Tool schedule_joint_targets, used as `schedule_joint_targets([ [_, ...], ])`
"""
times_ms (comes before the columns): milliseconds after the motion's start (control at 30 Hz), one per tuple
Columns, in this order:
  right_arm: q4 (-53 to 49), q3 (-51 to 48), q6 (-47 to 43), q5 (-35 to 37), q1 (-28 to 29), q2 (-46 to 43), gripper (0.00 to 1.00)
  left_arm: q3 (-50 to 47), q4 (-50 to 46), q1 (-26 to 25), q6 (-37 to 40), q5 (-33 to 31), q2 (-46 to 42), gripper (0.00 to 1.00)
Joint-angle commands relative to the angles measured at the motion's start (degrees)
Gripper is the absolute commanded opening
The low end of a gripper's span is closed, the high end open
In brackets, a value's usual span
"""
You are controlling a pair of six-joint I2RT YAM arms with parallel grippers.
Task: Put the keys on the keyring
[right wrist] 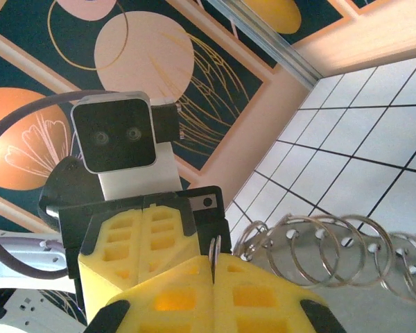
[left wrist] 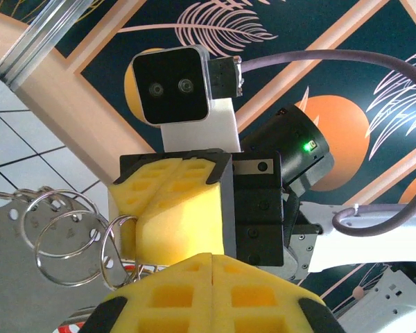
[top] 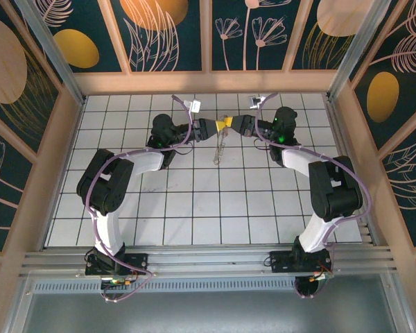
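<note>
Arms: left arm (top: 111, 187) and right arm (top: 329, 187) rise from the near rail and bend inward over the white tiled table (top: 194, 208).
Left gripper (top: 220, 125): its yellow foam pads are pressed flat together, as the seam in its own wrist view (left wrist: 211, 284) and in the opposite view (right wrist: 144, 229) shows. I cannot tell what, if anything, lies between them.
Right gripper (top: 230, 123): tip to tip with the left gripper, pads touching. Its own pads (right wrist: 213, 291) are closed on a thin metal edge that stands up out of the seam, seemingly one loop of the keyring. Seen from the left wrist (left wrist: 175, 201), the pads also meet.
Keyring (top: 220, 147): a floppy run of silver split rings that hangs straight down from where the two grippers meet. The rings fan out just beside the left gripper's pads (left wrist: 62, 232) and just beside the right gripper's pads (right wrist: 333, 243).
Red sliver (left wrist: 128, 266): just under the nearest ring, against the left pads. Too little shows to call it the key.
Back wall (top: 166, 35): dark floral panels beyond both grippers.
</note>
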Motion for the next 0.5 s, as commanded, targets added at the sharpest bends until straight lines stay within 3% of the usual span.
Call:
schedule_joint_targets([
  [0, 1.4, 0.0, -1.8, 1.2, -0.3, -3.9, 0.00, -0.8, 2.6, -0.1, 1.2, -0.9, -1.6, 0.20],
  [200, 2.2, -1.8, -0.9, 1.9, -1.2, -6.5, 0.00, -3.6, -4.5, 0.6, 7.3, -4.8, -6.5, 0.38],
  [467, 5.2, -3.6, 1.8, 1.3, -0.7, -9.9, 0.00, -3.3, -4.1, 0.6, 6.5, -3.8, -6.8, 0.40],
])
